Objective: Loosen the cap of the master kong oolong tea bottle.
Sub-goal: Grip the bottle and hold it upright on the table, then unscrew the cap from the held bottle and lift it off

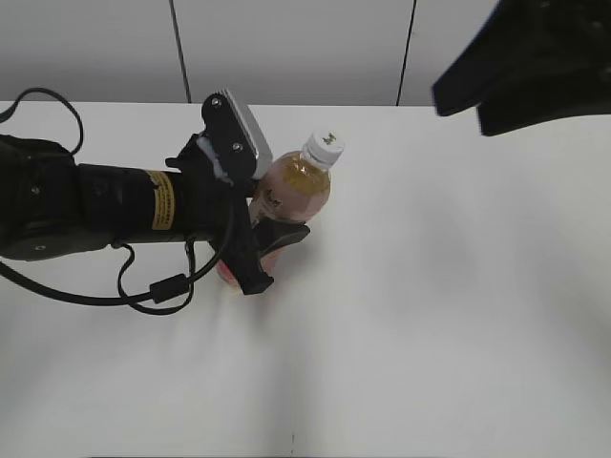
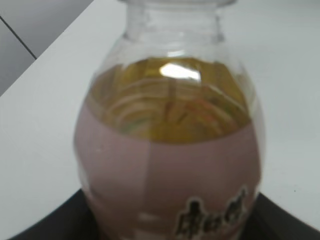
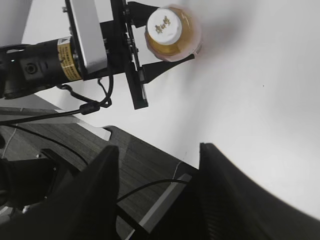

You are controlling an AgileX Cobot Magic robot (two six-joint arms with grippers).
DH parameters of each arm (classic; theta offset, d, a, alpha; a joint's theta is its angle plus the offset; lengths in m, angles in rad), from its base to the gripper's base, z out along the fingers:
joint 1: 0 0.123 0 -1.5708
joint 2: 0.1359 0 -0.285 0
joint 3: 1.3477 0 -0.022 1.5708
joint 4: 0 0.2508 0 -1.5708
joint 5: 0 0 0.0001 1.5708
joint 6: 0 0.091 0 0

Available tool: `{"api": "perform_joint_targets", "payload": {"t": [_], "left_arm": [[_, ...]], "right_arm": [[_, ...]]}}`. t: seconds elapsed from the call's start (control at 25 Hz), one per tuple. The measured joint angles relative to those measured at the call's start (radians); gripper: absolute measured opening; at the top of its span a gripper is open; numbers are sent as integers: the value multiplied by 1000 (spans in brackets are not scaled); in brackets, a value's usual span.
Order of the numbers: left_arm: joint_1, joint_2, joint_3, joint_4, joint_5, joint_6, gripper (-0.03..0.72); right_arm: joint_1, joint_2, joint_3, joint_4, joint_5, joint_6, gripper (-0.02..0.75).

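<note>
The master kong oolong tea bottle (image 1: 294, 191) is held tilted by my left gripper, its cap leaning to the right, amber tea above a pink label. Its white cap (image 1: 323, 146) sits on top; the right wrist view shows it from above (image 3: 164, 26). My left gripper (image 1: 272, 248) is shut on the bottle's lower body; the bottle fills the left wrist view (image 2: 170, 150). My right gripper (image 3: 159, 150) is open and empty, high above the table and apart from the bottle; in the exterior view it is the dark shape at top right (image 1: 525, 67).
The white table (image 1: 439, 286) stretches to the right and front of the bottle. A black cable (image 1: 158, 286) loops under the left arm. The table's edge and dark floor show in the right wrist view (image 3: 150, 160).
</note>
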Motion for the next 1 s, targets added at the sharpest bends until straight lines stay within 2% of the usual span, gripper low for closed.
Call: {"api": "perform_joint_targets", "payload": {"t": [0.16,0.32,0.52,1.0], "left_arm": [[-15,0,-11,6,19,0,389],[-28,-4,-15,11,22,0,389],[-30,-23,-19,12,26,0,389],[-31,-23,-19,9,26,0,389]], "right_arm": [[111,168,-125,-59,-29,122,388],[164,321,-284,-108,-25,234,388],[168,431,-395,-170,5,357,388],[168,485,-405,-191,33,418,388]]}}
